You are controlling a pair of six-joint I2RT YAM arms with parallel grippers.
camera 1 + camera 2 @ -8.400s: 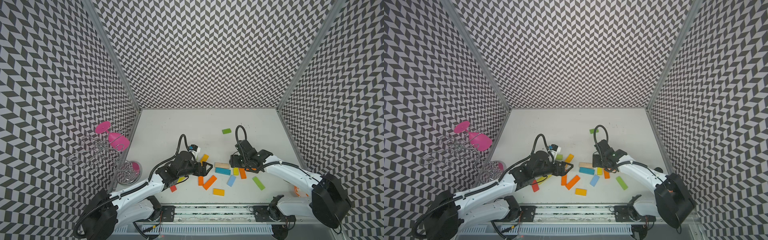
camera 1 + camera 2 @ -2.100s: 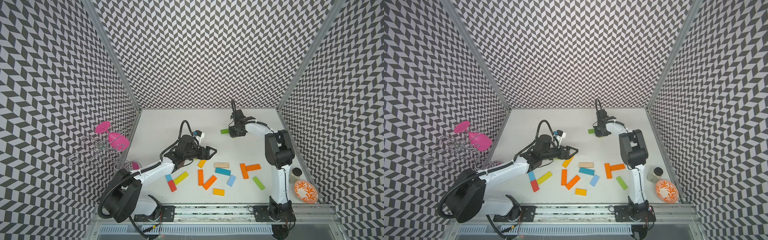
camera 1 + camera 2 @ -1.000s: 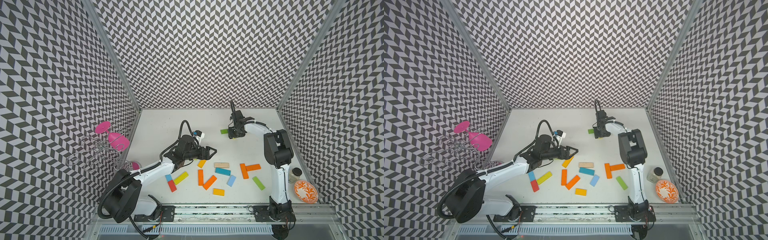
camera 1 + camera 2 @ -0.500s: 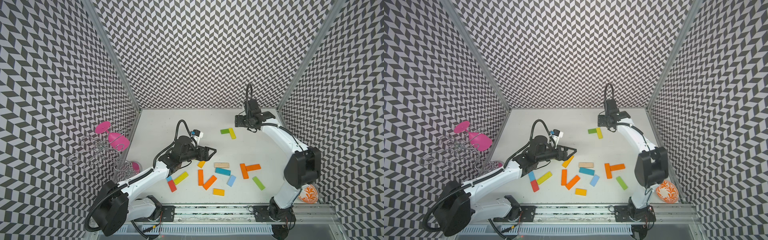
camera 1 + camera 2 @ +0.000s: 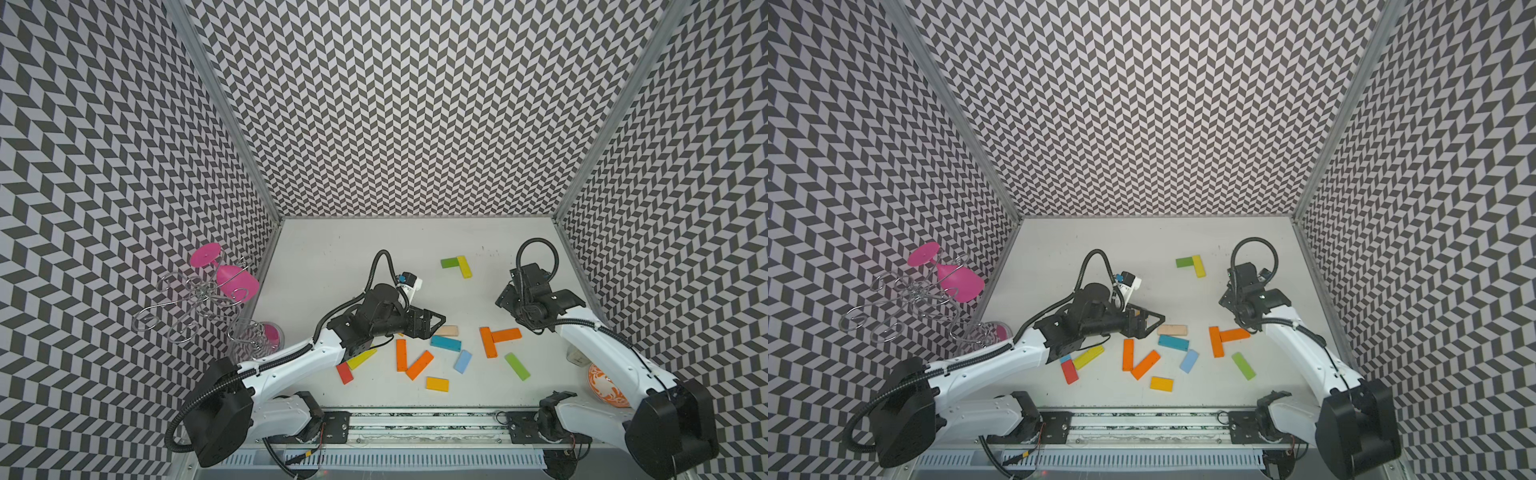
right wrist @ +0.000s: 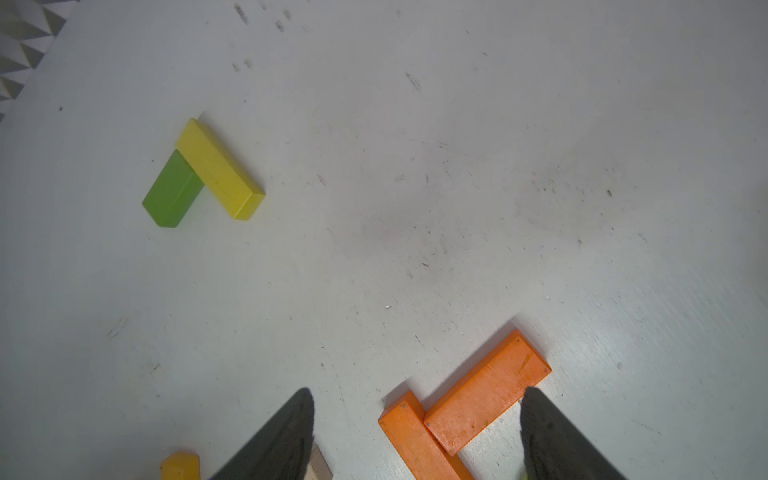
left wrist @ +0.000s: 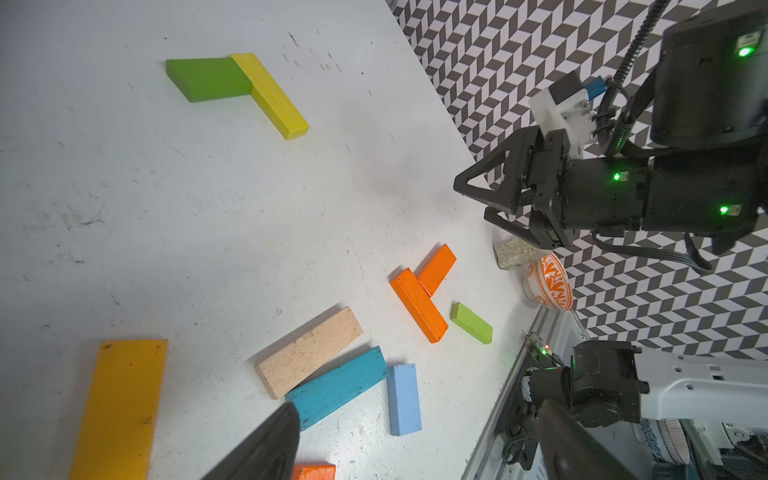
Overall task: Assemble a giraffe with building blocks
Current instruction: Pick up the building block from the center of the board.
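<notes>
In both top views the left gripper hovers at lower centre, jaws spread and empty, just beside the pale flat wooden block. The right gripper, likewise released, hangs above two orange wooden blocks forming a T.

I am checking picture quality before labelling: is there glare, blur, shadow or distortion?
Both top views: sharp, evenly lit; the wide lens splays the walls outward. Left wrist view: soft shadows beside the beige block; the left pincer has a blurred dark finger. Right wrist view: pale sheen on the table near the orange block; the right pincer has fingers out of focus.
</notes>
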